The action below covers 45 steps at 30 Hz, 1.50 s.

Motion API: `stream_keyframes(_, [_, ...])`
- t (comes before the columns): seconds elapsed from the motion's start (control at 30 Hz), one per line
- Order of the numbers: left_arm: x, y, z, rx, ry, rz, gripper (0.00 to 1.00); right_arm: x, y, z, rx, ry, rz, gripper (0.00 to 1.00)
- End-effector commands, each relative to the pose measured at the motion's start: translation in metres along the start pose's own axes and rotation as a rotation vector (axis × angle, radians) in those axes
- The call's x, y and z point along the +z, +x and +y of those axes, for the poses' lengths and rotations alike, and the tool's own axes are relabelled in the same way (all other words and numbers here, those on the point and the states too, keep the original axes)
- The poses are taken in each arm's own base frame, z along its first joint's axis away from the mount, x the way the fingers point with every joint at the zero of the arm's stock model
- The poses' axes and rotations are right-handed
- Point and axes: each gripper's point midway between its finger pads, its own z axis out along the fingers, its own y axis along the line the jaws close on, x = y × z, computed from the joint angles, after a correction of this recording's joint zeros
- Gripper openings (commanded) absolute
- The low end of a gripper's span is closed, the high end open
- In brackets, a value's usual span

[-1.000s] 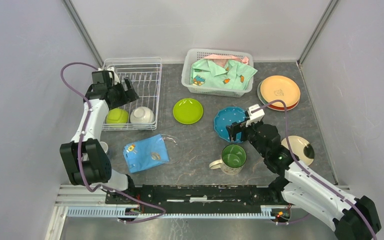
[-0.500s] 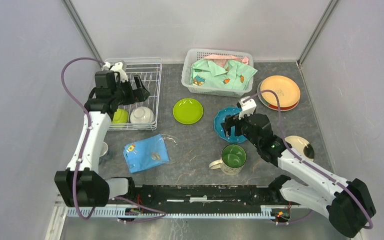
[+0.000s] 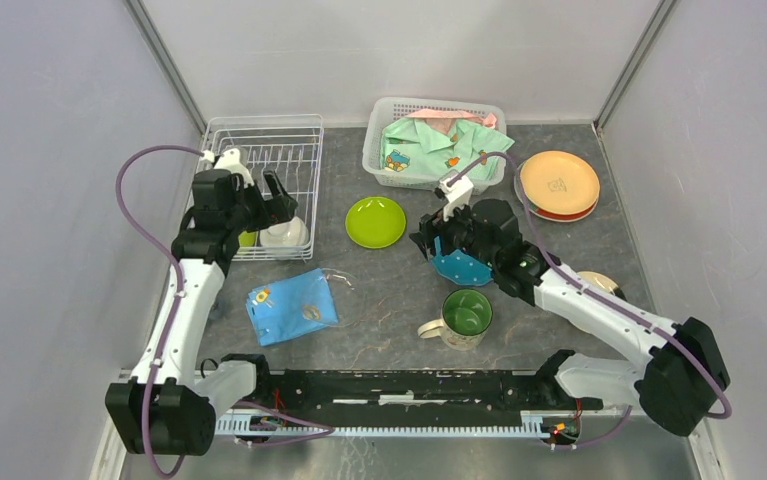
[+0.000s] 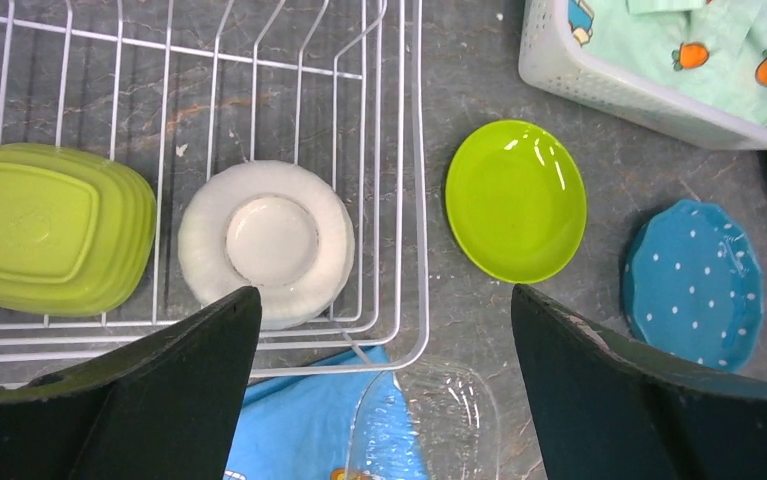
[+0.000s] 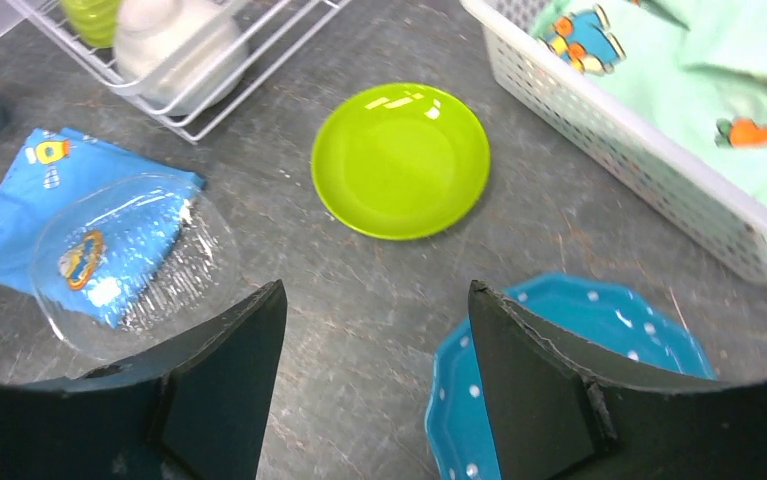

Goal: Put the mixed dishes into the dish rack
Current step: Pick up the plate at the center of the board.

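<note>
1. Top view: my left claw (image 3: 264,198) hangs wide open and empty over the near edge of the white wire dish rack (image 3: 259,130). My right claw (image 3: 437,240) hovers over the left rim of the blue dotted scalloped plate (image 3: 464,268).
2. Left wrist: an upturned white ribbed bowl (image 4: 269,240) and a lime-green square dish (image 4: 49,225) lie in the rack, base-up for draining, I judge.
3. Right wrist: my jaws stand partly apart, gripping nothing. The plate's rim lies beside my right finger, placed for an edge pinch, I judge.

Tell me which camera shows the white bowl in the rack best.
Left wrist: the bowl sits upside down in the rack, nearly whole from above. The top view has it partly behind the left claw; the right wrist view crops it at the top edge.
</note>
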Motion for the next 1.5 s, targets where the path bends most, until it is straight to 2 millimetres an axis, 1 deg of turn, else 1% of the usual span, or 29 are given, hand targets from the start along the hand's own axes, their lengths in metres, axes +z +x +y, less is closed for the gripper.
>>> stream_keyframes(0.0, [-0.009,-0.027,-0.003,-0.053,-0.016,-0.126,1.00,0.009,-0.030,0.028,-0.134,-0.104,-0.054,0.73])
stream_keyframes(0.07, [-0.007,-0.026,-0.006,-0.068,0.004,-0.122,1.00,0.014,-0.024,0.041,-0.153,-0.134,-0.044,0.72])
stream_keyframes(0.13, [-0.005,-0.024,-0.008,-0.057,0.020,-0.115,1.00,0.018,-0.017,0.058,-0.192,-0.175,-0.034,0.72])
stream_keyframes(0.27, [-0.006,-0.028,-0.001,0.001,-0.007,-0.149,1.00,0.027,-0.006,0.094,-0.318,-0.226,-0.023,0.71])
stream_keyframes(0.3, [-0.005,-0.027,0.002,0.012,-0.023,-0.153,1.00,0.030,-0.001,0.103,-0.341,-0.239,-0.011,0.71])
stream_keyframes(0.33, [-0.004,-0.026,0.005,0.020,-0.034,-0.152,1.00,0.033,0.001,0.107,-0.359,-0.220,0.002,0.71])
stream_keyframes(0.4, [-0.003,-0.020,0.004,0.027,-0.022,-0.135,1.00,0.039,0.016,0.122,-0.418,-0.249,0.064,0.71])
stream_keyframes(0.47, [-0.002,-0.014,0.000,0.041,0.010,-0.121,1.00,0.041,0.034,0.140,-0.521,-0.311,0.096,0.71])
stream_keyframes(0.57, [-0.001,-0.010,0.000,0.041,0.019,-0.109,1.00,0.037,0.051,0.160,-0.684,-0.392,0.039,0.70])
stream_keyframes(0.63, [-0.002,-0.011,-0.002,0.044,0.024,-0.112,1.00,0.036,0.057,0.168,-0.748,-0.421,-0.011,0.70])
stream_keyframes(0.7, [-0.004,-0.012,-0.002,0.048,0.024,-0.116,1.00,0.034,0.064,0.181,-0.804,-0.486,-0.051,0.71])
stream_keyframes(0.8, [-0.007,-0.012,0.004,0.053,-0.008,-0.128,1.00,0.023,0.080,0.202,-0.934,-0.640,-0.162,0.71])
stream_keyframes(0.83, [-0.008,-0.013,0.006,0.056,-0.017,-0.133,1.00,0.019,0.087,0.205,-0.972,-0.669,-0.191,0.70])
stream_keyframes(0.9, [-0.010,-0.014,0.007,0.059,-0.023,-0.137,1.00,0.018,0.095,0.208,-1.019,-0.691,-0.221,0.69])
stream_keyframes(1.03, [-0.009,-0.011,0.004,0.059,-0.006,-0.128,1.00,0.025,0.109,0.213,-1.089,-0.715,-0.201,0.69])
stream_keyframes(1.17, [-0.007,-0.010,0.001,0.055,0.013,-0.122,1.00,0.029,0.119,0.220,-1.104,-0.732,-0.197,0.68])
stream_keyframes(1.3, [-0.005,-0.008,0.001,0.051,0.016,-0.115,1.00,0.037,0.132,0.225,-1.112,-0.740,-0.165,0.64])
stream_keyframes(1.37, [-0.005,-0.007,0.000,0.050,0.021,-0.113,1.00,0.041,0.137,0.226,-1.113,-0.738,-0.153,0.62])
stream_keyframes(1.47, [-0.005,-0.006,-0.001,0.049,0.027,-0.113,1.00,0.047,0.142,0.229,-1.121,-0.733,-0.151,0.57])
